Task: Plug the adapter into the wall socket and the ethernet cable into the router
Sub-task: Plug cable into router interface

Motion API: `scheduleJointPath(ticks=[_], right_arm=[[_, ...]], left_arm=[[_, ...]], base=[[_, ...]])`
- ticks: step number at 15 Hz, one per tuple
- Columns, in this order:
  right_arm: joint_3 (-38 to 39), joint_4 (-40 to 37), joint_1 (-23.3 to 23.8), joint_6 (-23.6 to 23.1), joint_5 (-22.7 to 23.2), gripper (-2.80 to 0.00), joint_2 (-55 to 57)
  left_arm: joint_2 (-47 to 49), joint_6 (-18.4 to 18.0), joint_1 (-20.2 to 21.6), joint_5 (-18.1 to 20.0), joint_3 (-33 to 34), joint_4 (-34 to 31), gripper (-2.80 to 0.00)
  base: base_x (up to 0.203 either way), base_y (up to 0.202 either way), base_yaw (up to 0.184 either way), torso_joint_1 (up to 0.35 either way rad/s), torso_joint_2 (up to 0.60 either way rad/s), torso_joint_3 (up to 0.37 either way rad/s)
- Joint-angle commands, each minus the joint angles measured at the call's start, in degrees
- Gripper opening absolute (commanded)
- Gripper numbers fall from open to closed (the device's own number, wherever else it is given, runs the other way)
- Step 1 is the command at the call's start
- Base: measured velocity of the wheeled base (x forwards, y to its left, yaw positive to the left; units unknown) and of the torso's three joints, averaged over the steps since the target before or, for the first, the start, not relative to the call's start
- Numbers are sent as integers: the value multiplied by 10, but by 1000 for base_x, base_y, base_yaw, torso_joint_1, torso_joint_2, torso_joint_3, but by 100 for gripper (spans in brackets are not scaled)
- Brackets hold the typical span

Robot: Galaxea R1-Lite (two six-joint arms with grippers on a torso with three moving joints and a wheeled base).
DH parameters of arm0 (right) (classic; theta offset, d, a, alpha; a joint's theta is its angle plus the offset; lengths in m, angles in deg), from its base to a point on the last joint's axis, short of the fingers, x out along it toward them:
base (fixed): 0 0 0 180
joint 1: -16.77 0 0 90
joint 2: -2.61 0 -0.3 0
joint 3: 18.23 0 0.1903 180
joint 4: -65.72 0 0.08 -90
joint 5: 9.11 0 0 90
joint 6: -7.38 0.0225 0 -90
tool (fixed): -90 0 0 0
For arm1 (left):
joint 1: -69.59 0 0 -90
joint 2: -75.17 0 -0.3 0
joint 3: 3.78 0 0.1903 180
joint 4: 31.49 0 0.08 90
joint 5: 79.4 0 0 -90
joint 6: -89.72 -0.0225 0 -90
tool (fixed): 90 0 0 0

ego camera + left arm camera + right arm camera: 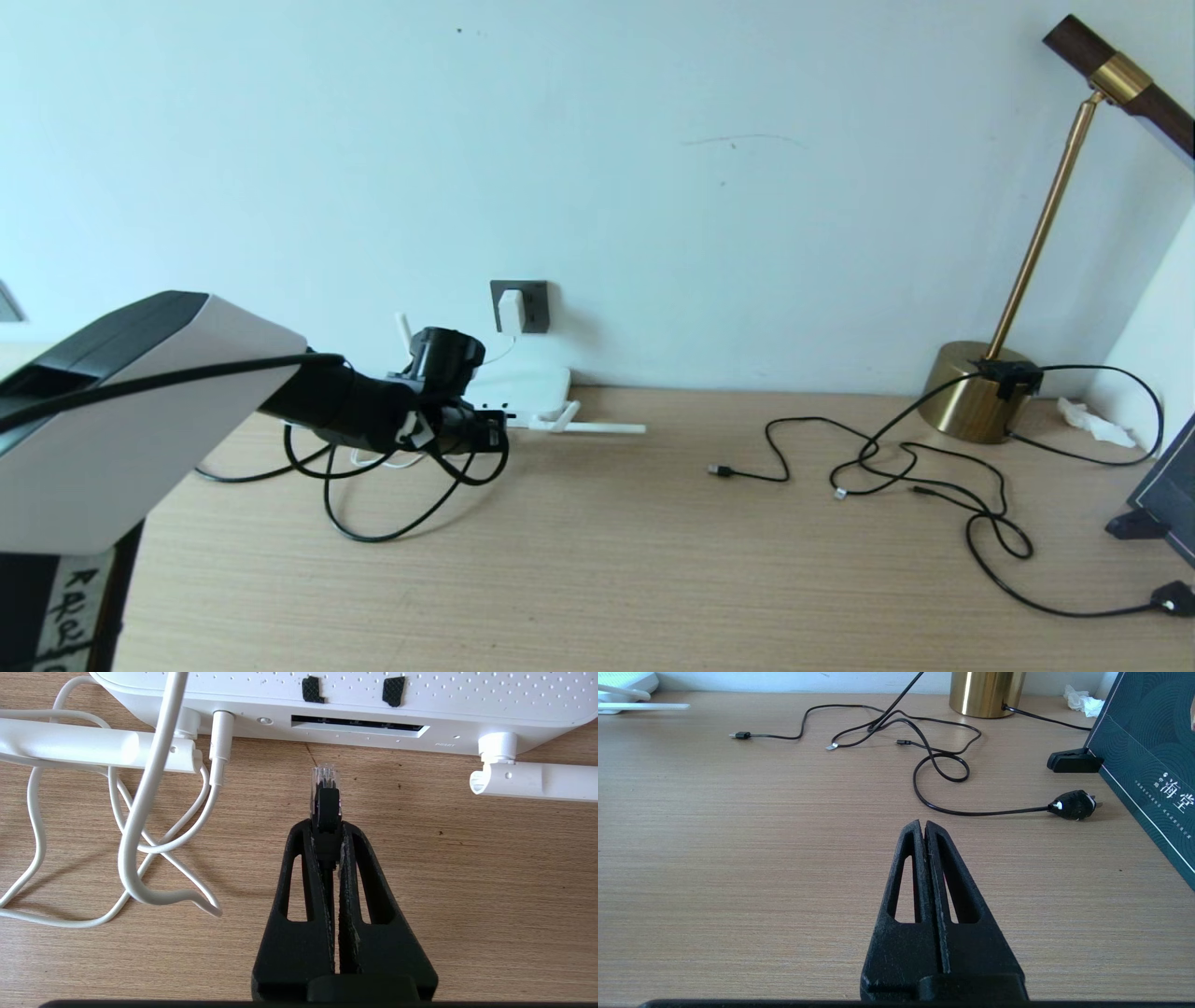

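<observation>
One gripper, the left (325, 826), clamps the ethernet cable (325, 794) plug short of the router (420, 700) — the cable's run hidden behind it.

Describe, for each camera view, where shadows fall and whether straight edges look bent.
Head view: the desk edge bows, and the adapter casts a soft shadow on the wall. Left wrist view: the ethernet cable plug shadows the wood faintly. Right wrist view: lines stay straight, with a bright streak on the brass lamp base.

White router (467, 700) dotted with small holes; black ethernet cable (327, 807) with clear tip; white adapter (511, 310) on dark-grey wall socket (534, 306); pale wood-grain tabletop (607, 560); brass lamp (966, 392).
</observation>
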Motion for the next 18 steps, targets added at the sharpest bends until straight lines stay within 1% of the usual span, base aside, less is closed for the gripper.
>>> scheduleJointPath(ticks=[1,7,18], right_arm=[[0,0,0,0,0,-280,0],[0,0,0,0,0,-280,1],[0,0,0,0,0,-280,1]], left_arm=[[2,1,0,-1,0,1,-280],[0,1,7,-1,0,1,-280],[7,0,7,0,-9,-1,-280]], base=[[0,0,0,0,0,0],[0,0,0,0,0,0],[0,0,0,0,0,0]])
